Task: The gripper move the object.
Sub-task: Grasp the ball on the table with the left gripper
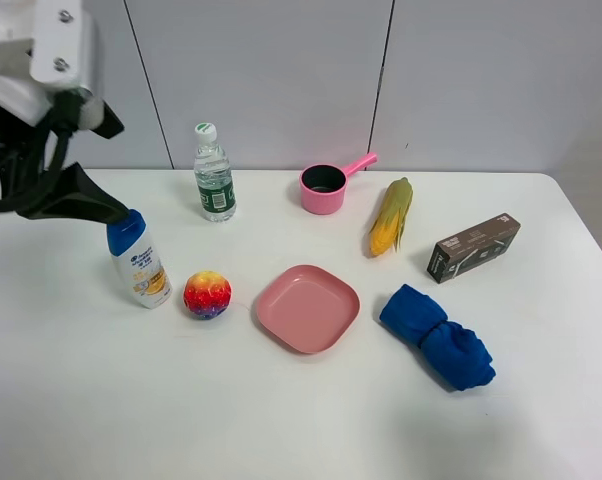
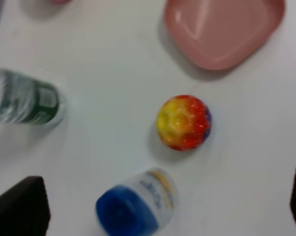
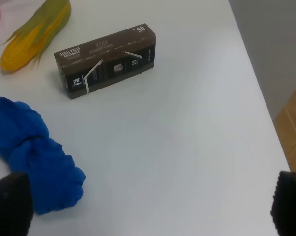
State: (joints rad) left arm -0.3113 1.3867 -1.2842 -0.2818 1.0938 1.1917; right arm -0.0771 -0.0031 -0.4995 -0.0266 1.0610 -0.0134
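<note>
The object, a small bumpy rainbow ball [image 1: 207,295], sits on the white table between a blue-capped lotion bottle [image 1: 139,262] and a pink plate [image 1: 307,308]. My left gripper [image 1: 76,195] hangs high above the table's left side, over the lotion bottle and apart from the ball. In the left wrist view the ball [image 2: 184,122] lies below and ahead of the left gripper [image 2: 160,211], whose fingertips [image 2: 20,206] stand wide apart and empty. My right gripper [image 3: 150,204] is open and empty over the table's right part; it does not show in the high view.
A water bottle [image 1: 214,175] and a pink saucepan [image 1: 324,189] stand at the back. A corn cob [image 1: 391,215], a brown box [image 1: 473,246] and a blue cloth [image 1: 438,336] lie on the right. The table's right edge [image 3: 256,98] is near the right gripper.
</note>
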